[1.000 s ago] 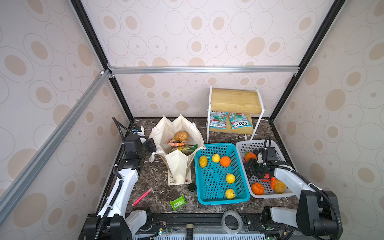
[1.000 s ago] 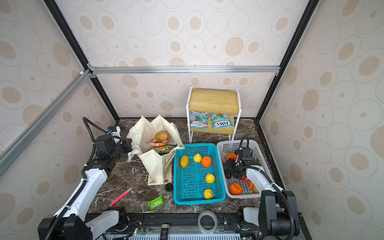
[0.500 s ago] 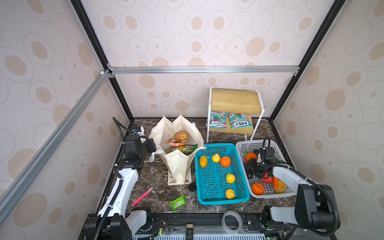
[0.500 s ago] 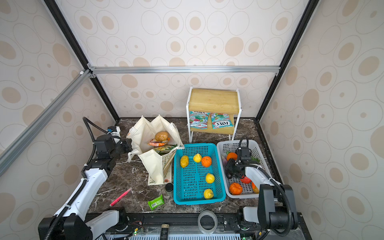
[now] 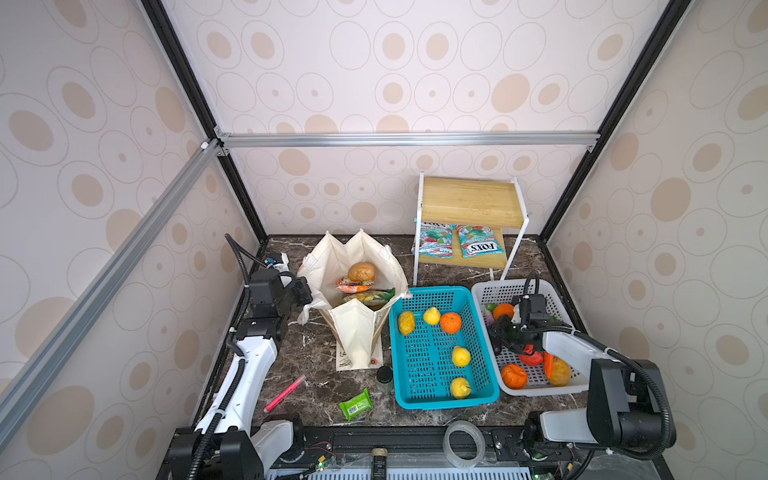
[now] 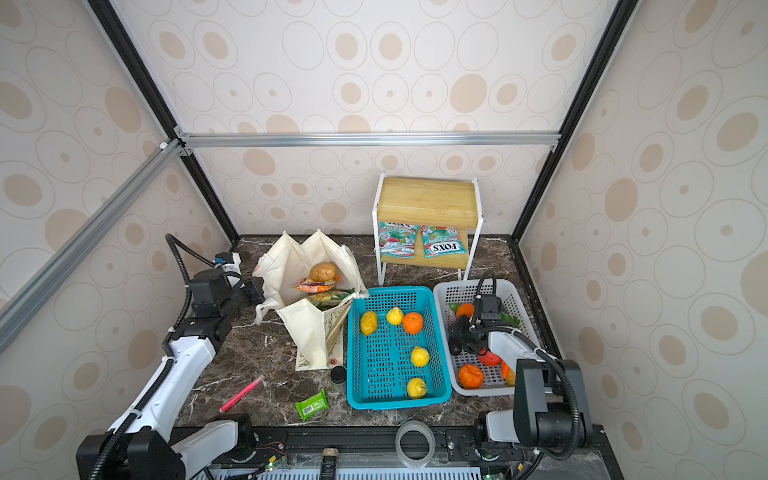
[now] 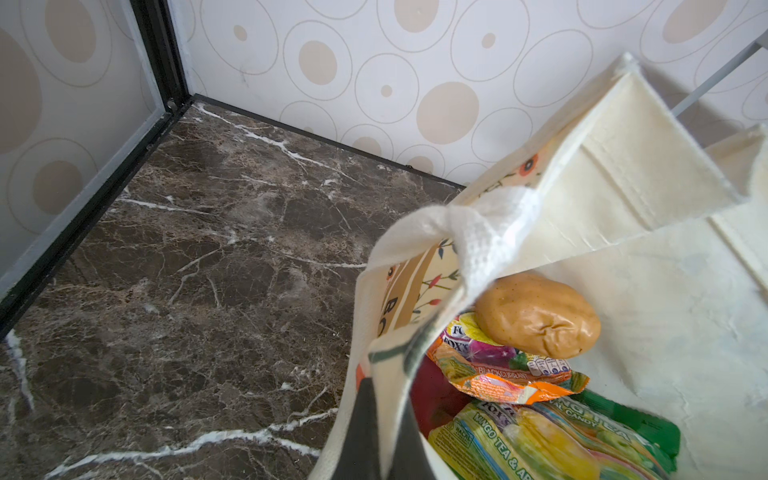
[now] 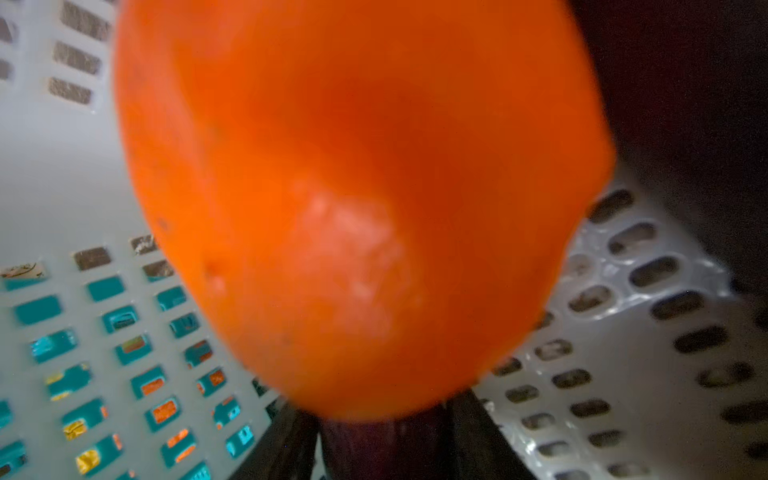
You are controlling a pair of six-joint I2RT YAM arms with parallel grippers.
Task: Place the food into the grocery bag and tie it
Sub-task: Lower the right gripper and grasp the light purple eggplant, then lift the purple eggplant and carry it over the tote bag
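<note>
The marble table [image 5: 316, 390] is carrying everything. On it the grocery bag [image 5: 332, 266] is standing upright, left of centre in both top views. Its mouth is facing up and gaping wide, and the long axis of that mouth is running from the back wall toward the front edge.

The blue basket [image 5: 424, 361] is sitting just beside the bag on the right, and the white basket [image 5: 536, 384] is sitting just beyond the blue one.

The left gripper [image 5: 305, 291] is pinching the bag's left rim, jaws pressed together on the cloth. The left wrist view is showing that cloth running up between the two fingers.

The right gripper [image 5: 498, 334] is reaching down into the white basket. Something dark is lying between its jaws, but I cannot tell whether they are gripping it.

Inside the bag the potato [image 7: 536, 316] is lying on top, its long axis running across the mouth. It is resting on the orange-red packet [image 7: 498, 374], which is overlapping the green packet [image 7: 582, 440].

An orange fruit [image 8: 353, 187] is filling the right wrist view, blurred.
</note>
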